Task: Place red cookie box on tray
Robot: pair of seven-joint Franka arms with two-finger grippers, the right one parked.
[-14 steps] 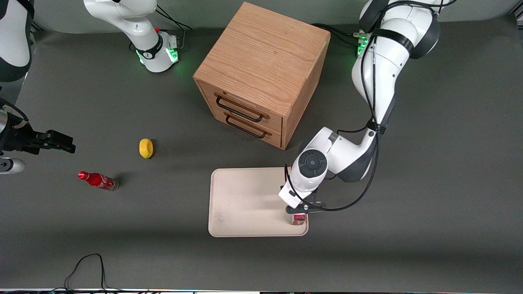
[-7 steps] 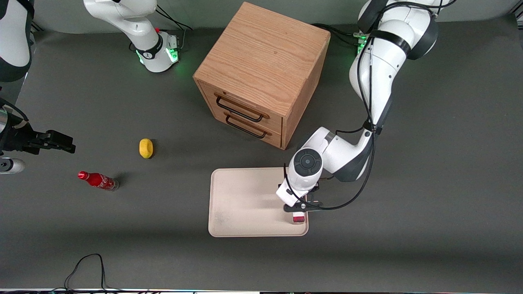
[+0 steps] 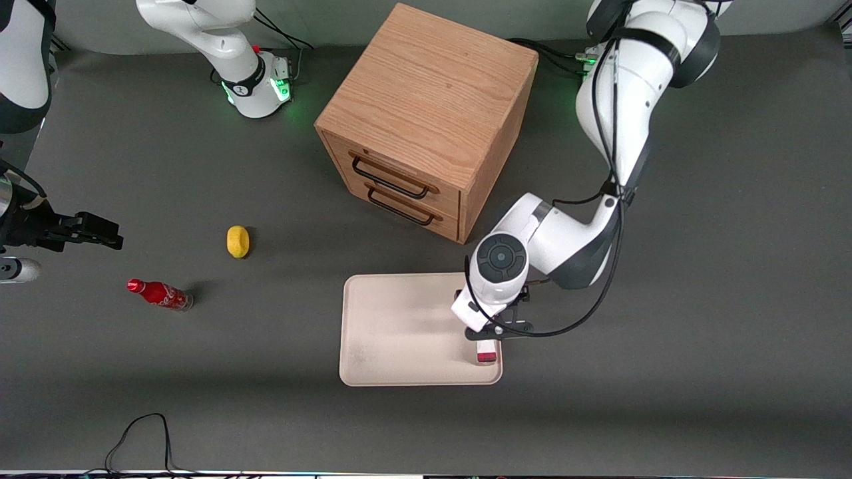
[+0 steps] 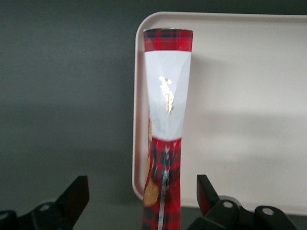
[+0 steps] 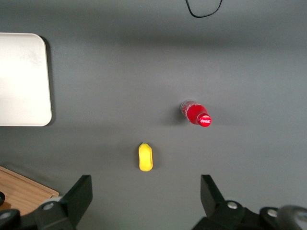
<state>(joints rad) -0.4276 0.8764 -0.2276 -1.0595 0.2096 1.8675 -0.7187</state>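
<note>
Now end effector (image 4: 143, 194) above tray (image 3: 399, 319), fingers (image 4: 76, 194) spread wide, clear of red cookie box (image 4: 165, 143) standing on edge in tray corner; tartan print, no readable text.

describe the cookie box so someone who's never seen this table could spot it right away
Find the wooden drawer cabinet; in front of it lies a cream tray. At the tray's corner nearest the working arm, the red cookie box stands on its long narrow edge between the open gripper fingers, a thin red tartan carton, unlike the round cola bottle.
</note>
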